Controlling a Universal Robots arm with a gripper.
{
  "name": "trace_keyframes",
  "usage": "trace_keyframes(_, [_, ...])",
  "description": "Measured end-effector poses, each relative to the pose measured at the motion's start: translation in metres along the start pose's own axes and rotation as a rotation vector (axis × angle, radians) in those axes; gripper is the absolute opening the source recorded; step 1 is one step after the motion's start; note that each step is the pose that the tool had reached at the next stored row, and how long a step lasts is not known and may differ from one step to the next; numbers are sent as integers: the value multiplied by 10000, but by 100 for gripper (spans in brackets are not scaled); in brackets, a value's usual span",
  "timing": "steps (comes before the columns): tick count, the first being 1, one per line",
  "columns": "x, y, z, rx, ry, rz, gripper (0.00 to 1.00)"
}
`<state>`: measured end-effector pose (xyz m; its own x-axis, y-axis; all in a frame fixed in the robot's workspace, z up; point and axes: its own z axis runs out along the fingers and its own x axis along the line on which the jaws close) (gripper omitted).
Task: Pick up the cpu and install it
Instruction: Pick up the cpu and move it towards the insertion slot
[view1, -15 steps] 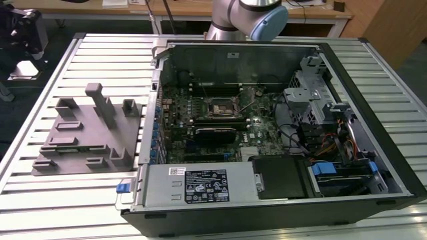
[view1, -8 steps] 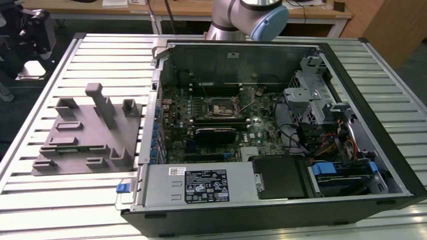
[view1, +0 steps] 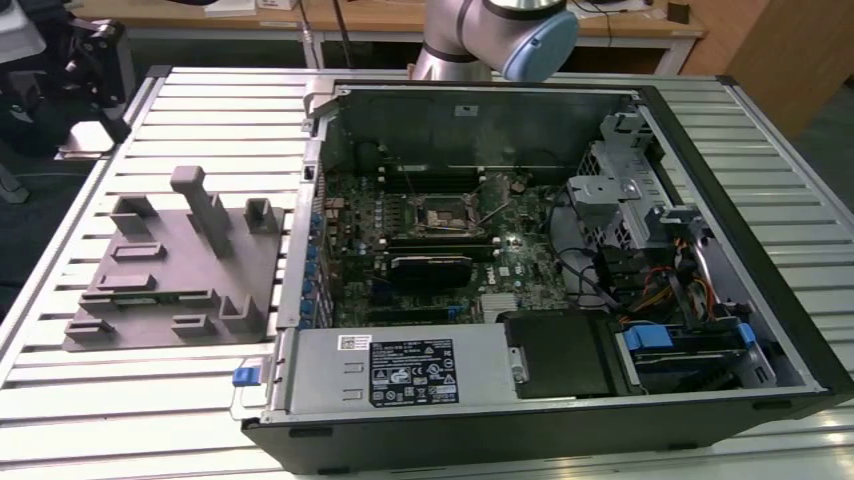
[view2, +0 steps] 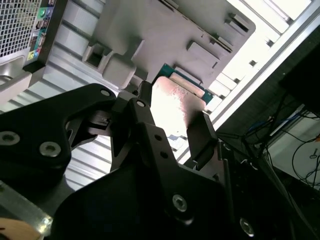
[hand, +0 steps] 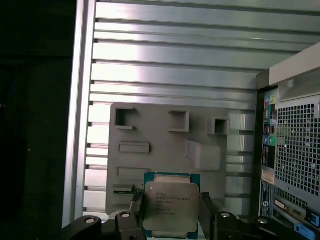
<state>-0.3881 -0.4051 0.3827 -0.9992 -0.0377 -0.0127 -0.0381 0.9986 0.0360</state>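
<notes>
Black gripper (hand: 172, 216) fingers (hand: 207, 212) are set fairly wide, clamping the cpu (hand: 171, 204) by two opposite edges, with the grey fixture block (hand: 165, 145) behind it. The exterior view adds the slatted table (view1: 160, 400), the open computer case (view1: 747, 300) and its motherboard socket (view1: 438, 212). Cpu: square, with a silvery lid and a green rim.

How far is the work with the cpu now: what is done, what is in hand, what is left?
Done: the pick-up looks finished; in the first wrist view the cpu is held clear of the grey fixture block. In hand: the gripper has its fingers closed on the chip's edges. Left: installing; in the exterior view the socket on the board looks unfilled.
</notes>
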Motion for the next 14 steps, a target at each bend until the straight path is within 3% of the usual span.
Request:
trace_keyframes(6, [-65, -2, 3, 1, 3, 0, 53])
trace_keyframes(14, [-238, -9, 10, 0, 12, 1, 53])
